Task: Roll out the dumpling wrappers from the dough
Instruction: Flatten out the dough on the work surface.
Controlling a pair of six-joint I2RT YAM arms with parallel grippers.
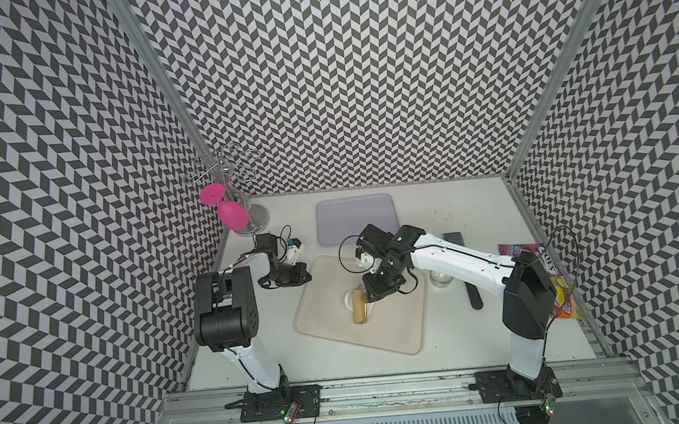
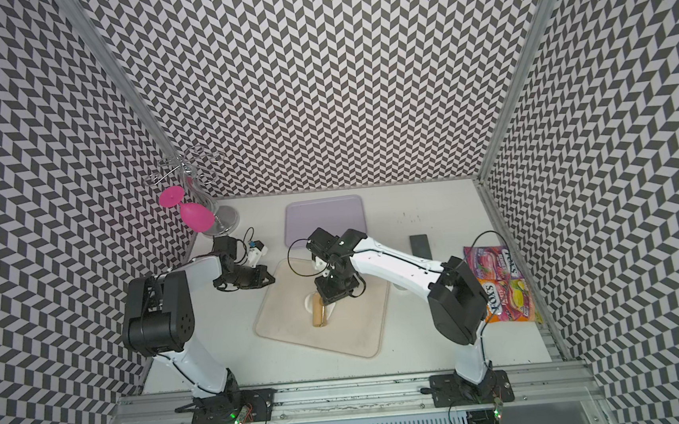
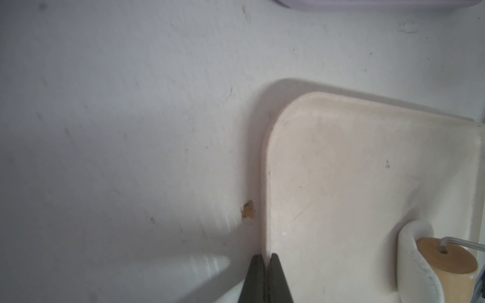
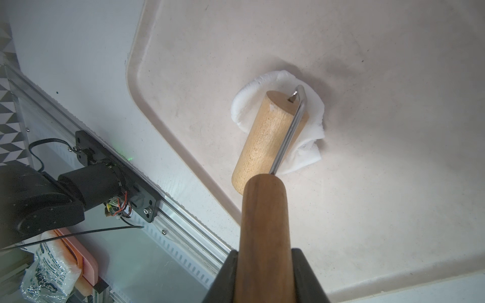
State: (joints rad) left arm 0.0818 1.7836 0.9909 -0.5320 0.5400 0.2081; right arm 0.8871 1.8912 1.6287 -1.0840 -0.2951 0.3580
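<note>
Dough (image 4: 313, 115), soft and curling against the roller (image 4: 262, 139) on the beige tray (image 4: 380, 196): I judge it light, tearable, best worked through the handle (image 4: 265, 215) my right gripper (image 4: 265, 253) clamps; left gripper (image 3: 265, 262) closed on the tray's rim.

- The beige tray (image 1: 380, 334) is bare over its near half; a gripper could enter over its near rim.
- Mid-tray, the wooden roller (image 4: 262, 136) rests on the dough (image 4: 304, 147). The right gripper (image 4: 265, 275) is clamped on its handle, and that arm crosses the tray's right rim.
- The left gripper (image 3: 265, 278), jaws closed, sits at the tray's far-left corner.
- Behind the tray, a lilac tray (image 1: 354, 216) leaves a narrow strip.
- Right of the tray: seemingly a small glass dish (image 1: 440, 281), and a black tool (image 1: 475, 295).
</note>
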